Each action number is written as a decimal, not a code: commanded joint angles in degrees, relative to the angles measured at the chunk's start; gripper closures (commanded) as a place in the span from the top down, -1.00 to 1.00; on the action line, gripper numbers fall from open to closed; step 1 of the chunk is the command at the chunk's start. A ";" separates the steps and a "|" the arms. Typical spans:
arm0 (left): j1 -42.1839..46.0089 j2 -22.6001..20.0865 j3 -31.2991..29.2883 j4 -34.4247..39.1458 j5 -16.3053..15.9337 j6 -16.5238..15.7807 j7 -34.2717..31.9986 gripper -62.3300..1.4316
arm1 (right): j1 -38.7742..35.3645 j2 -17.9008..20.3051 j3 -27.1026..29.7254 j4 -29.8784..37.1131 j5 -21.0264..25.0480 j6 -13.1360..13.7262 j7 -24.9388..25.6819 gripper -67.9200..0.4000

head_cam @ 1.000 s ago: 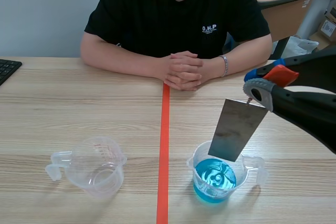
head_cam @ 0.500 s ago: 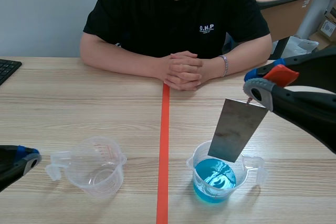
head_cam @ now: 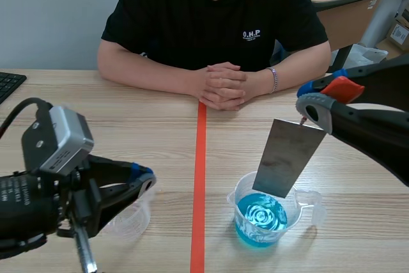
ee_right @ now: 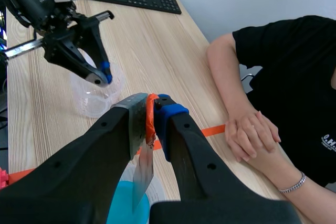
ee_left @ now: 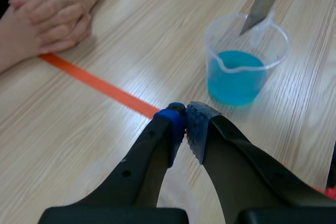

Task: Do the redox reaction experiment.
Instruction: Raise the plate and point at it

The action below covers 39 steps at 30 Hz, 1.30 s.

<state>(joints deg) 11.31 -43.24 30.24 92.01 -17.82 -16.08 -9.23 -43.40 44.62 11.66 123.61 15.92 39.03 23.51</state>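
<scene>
Table (head_cam: pixel 128 113) w/ keyboard (head_cam: pixel 9 85); L pincer (ee_left: pixel 185 116) pressed together, R pincer (ee_right: pixel 151 114) pinching metal plate (head_cam: pixel 287 158)

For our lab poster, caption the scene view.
Right gripper holds a metal plate over the cup of blue liquid; shut left gripper hangs over the clear measuring cup.

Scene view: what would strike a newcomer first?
The grey metal plate, pinched by the right gripper, hangs tilted over a beaker of blue liquid right of the orange tape line. Left of it, the left gripper, shut, hovers at an empty clear beaker; a person's clasped hands rest beyond.
</scene>
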 commanded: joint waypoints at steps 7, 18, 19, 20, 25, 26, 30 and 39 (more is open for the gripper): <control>-6.49 7.58 5.31 -0.39 5.97 0.24 2.36 -0.80 | 0.07 0.74 0.46 0.96 1.07 -0.15 0.83 -0.94; -13.46 14.80 11.91 -6.54 7.19 0.24 4.72 -0.80 | 0.07 0.74 0.46 0.96 1.20 -0.15 0.83 -0.94; -13.88 15.10 12.20 -7.06 7.21 0.24 4.74 -0.80 | 0.07 0.74 0.46 0.96 1.22 -0.15 0.83 -0.94; -14.25 15.37 12.41 -7.67 7.21 0.24 4.79 -0.80 | 0.07 0.74 0.46 0.96 1.25 -0.15 0.85 -0.94; -15.54 16.74 12.96 -10.16 7.26 0.24 4.79 -0.80 | 0.07 0.74 0.46 0.96 1.25 -0.15 0.83 -0.94; -15.69 16.87 12.98 -10.47 7.28 0.24 4.79 -0.80 | 0.07 0.74 0.46 0.96 1.25 -0.15 0.85 -0.94; -16.11 16.90 13.70 -10.75 7.39 0.22 4.57 -0.80 | 0.07 0.74 0.46 0.96 1.25 -0.15 0.85 -0.94; -16.13 16.90 14.75 -10.75 7.39 0.22 4.55 -0.80 | 0.07 0.74 0.46 0.96 1.25 -0.15 0.85 -0.94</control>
<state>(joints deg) -4.60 -26.70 44.62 80.09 -10.07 -15.94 -3.66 -43.40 44.62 11.66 123.61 16.10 39.03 23.51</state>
